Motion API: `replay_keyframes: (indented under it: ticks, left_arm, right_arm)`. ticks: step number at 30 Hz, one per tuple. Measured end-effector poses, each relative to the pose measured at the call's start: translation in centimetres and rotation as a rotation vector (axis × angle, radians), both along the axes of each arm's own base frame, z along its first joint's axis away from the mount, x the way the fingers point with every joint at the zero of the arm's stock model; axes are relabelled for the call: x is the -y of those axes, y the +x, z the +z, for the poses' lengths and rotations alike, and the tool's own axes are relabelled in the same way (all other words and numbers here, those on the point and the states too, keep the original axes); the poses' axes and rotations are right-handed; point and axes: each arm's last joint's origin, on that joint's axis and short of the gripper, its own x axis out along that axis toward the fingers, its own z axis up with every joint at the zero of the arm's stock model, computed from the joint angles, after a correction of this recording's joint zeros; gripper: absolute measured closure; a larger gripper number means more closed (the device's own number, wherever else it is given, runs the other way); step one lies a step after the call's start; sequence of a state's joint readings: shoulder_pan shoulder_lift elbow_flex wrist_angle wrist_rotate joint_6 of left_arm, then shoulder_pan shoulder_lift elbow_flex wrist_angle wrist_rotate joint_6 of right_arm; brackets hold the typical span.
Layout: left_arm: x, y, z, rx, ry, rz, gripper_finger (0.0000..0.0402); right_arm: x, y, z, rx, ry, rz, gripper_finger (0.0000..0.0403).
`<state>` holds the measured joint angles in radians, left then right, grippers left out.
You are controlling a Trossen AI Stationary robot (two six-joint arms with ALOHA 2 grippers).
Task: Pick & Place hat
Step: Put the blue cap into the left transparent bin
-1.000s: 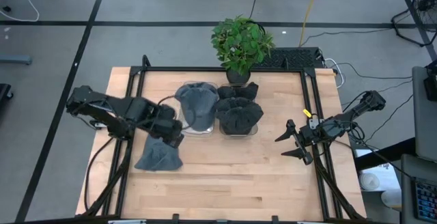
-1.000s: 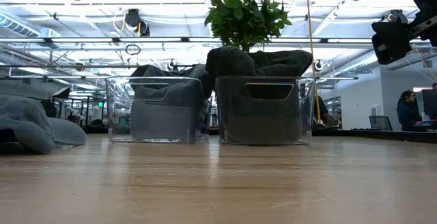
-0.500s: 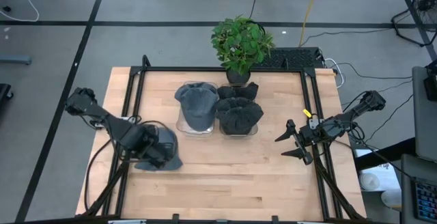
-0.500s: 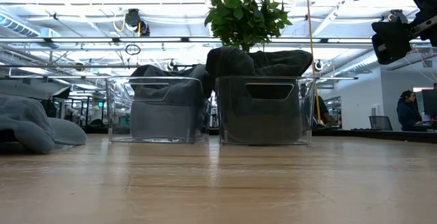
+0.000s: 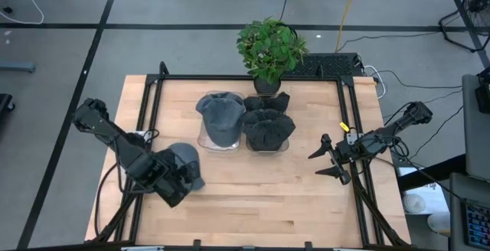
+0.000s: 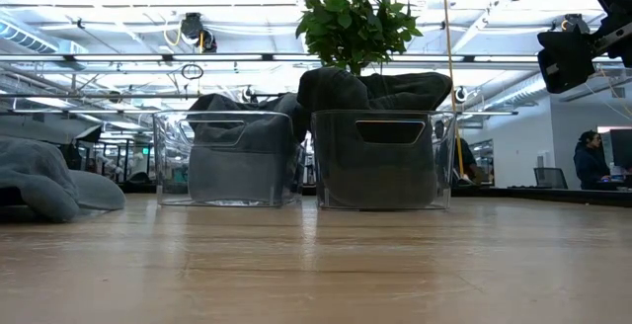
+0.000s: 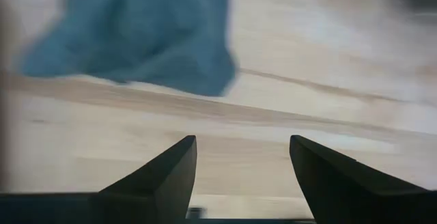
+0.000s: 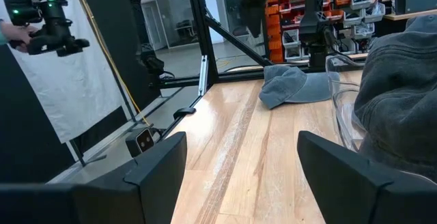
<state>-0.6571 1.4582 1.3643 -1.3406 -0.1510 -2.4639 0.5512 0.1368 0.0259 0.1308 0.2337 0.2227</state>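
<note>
High view: left gripper [image 5: 182, 192], fingers apart, beside hat [image 5: 181, 161]; bins [image 5: 222, 140] and plant [image 5: 269, 48] behind.

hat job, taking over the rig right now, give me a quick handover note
Left hand: open, empty, well above the table's left front, beside the loose grey hat, not touching it.
Right hand: open, empty, waiting at the table's right edge.
Bins: left clear bin holds a grey hat; right clear bin holds dark hats, piled above its rim.
Done: those hats are binned.
Left: the loose grey hat lies flat on the wood, ungripped; probably grasp it and move it to a bin.
</note>
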Motion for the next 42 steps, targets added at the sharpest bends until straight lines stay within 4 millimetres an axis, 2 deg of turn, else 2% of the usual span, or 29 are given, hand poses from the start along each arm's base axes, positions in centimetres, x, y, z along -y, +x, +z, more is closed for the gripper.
replay_keyframes:
  ticks: [2,6,12,15,18,25,32,36,42]
  left_arm:
    - [0.3,0.1,-0.2,0.047,0.007,0.051,0.0156]
    - [0.6,0.1,-1.5,0.037,-0.036,0.121,0.0160]
    - [1.1,0.6,-4.1,0.009,-0.065,0.115,0.0179]
    - [1.2,0.5,-5.5,-0.072,-0.069,0.066,0.0190]
    - [1.2,0.3,-6.5,-0.149,-0.054,-0.077,0.0202]
    - [0.5,-0.2,-8.2,-0.204,0.076,-0.590,0.0222]
    - [0.1,-1.4,-10.1,-0.300,0.097,-1.028,0.0226]
    - [0.2,-2.1,-10.9,-0.328,0.100,-1.186,0.0221]
    - [1.0,-2.7,-12.1,-0.274,0.106,-1.308,0.0208]
  right_arm:
    - [0.0,0.0,0.0,0.000,0.000,0.000,0.0135]
    - [0.0,0.0,0.0,0.000,0.000,0.000,0.0135]
    - [0.0,0.0,0.0,0.000,0.000,0.000,0.0135]
    - [0.0,0.0,0.0,0.000,0.000,0.000,0.0135]
    - [0.0,0.0,0.0,0.000,0.000,0.000,0.0135]
    - [0.0,0.0,0.0,0.000,0.000,0.000,0.0135]
    - [0.0,0.0,0.0,0.000,0.000,0.000,0.0135]
    - [0.0,0.0,0.0,-0.001,0.000,0.000,0.0135]
    - [0.0,0.0,0.0,0.000,0.000,0.000,0.0135]
